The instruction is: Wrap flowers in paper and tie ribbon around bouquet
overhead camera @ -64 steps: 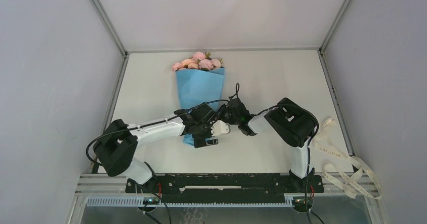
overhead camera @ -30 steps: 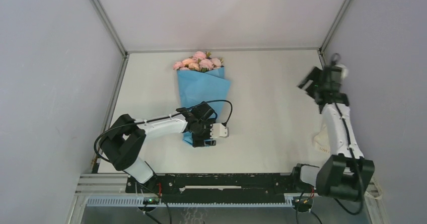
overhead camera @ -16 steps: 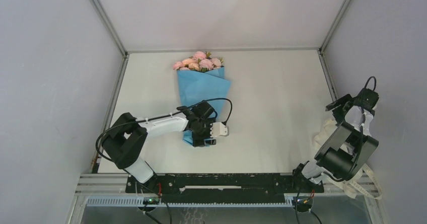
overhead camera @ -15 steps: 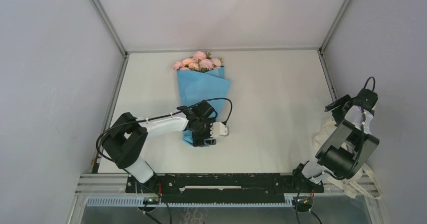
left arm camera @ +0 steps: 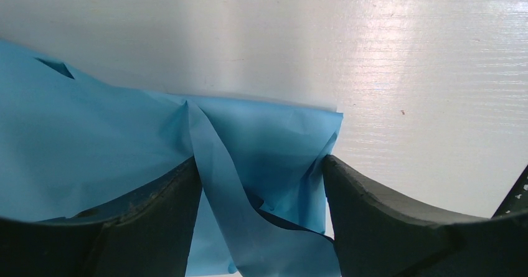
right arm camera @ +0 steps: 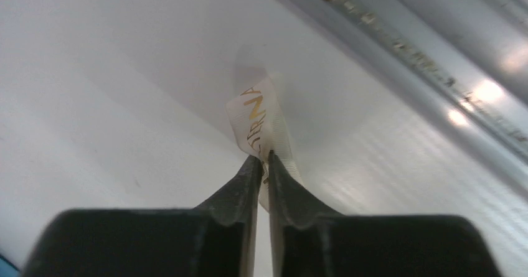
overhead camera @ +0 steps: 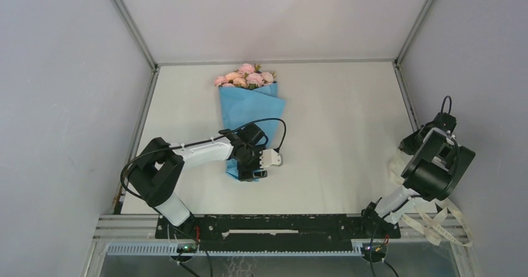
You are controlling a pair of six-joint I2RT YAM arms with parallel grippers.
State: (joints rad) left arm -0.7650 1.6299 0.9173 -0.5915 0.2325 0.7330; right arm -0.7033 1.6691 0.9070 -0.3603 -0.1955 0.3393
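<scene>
The right tool (right arm camera: 264, 160) was pinched together on the ribbon (right arm camera: 256, 112) near the worktop's (overhead camera: 336, 115) right edge. The left tool (left arm camera: 261, 171), fingers apart, straddled the bouquet's (overhead camera: 249, 106) narrow paper end, flowers (overhead camera: 245, 76) pointing to the far side.

Bouquet (overhead camera: 248, 118) at the centre of the bench (overhead camera: 336, 115), ribbon (right arm camera: 258, 118) at its right edge.
In the overhead view the bouquet lies lengthwise mid-frame, flowers (overhead camera: 245, 78) toward the top, narrow end toward the bottom. The left arm's fingers (left arm camera: 143, 221) stand apart over that narrow end. At the frame's right edge the right arm's fingers (right arm camera: 243, 190) pinch the ribbon, whose loops trail past the bench's lower right corner.
</scene>
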